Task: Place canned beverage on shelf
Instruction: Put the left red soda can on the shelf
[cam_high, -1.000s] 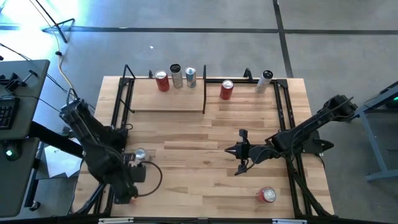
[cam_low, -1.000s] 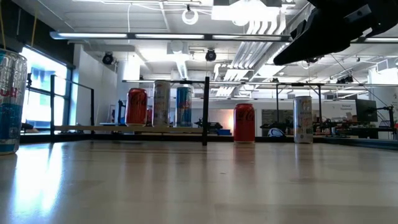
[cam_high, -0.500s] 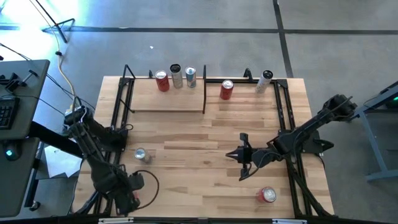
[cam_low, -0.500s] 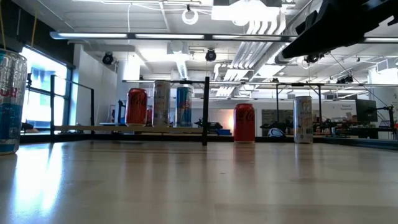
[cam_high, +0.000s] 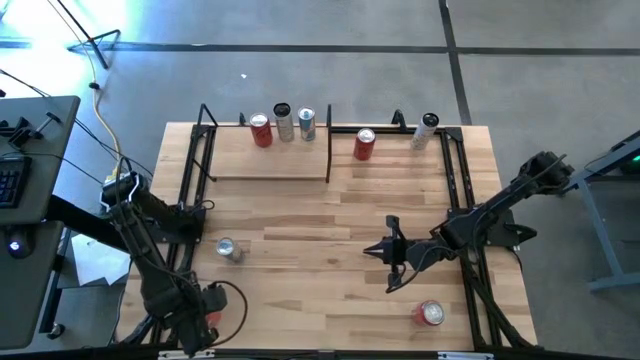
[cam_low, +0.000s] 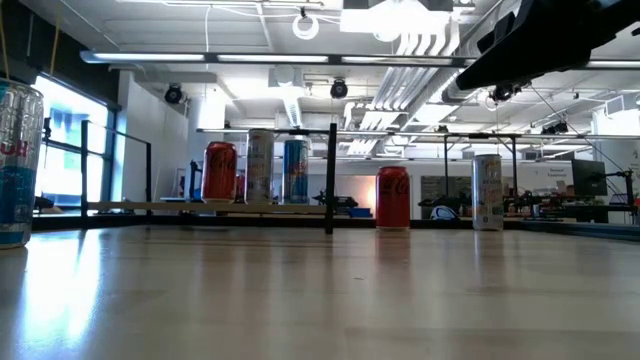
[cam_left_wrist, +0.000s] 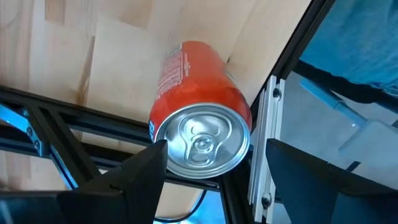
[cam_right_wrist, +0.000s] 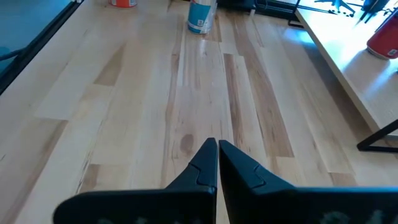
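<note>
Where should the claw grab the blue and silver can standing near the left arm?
Take the blue and silver can around the middle of its round side, coming in level from the table's left edge. It stands upright with bare table all around it, so its tall straight wall is probably easier to squeeze than its small top.

Eight cans (cam_high: 261, 131) in all, one shelf (cam_high: 270, 165), two robot arms (cam_high: 490, 212).

The left gripper (cam_high: 200, 320) draws back from the silver can (cam_high: 227, 250) towards 7 o'clock, down to the table's near-left corner, its fingers spread wider than before. The can now stands free. The right gripper (cam_high: 388, 253) drifts slightly towards 5 o'clock.
</note>
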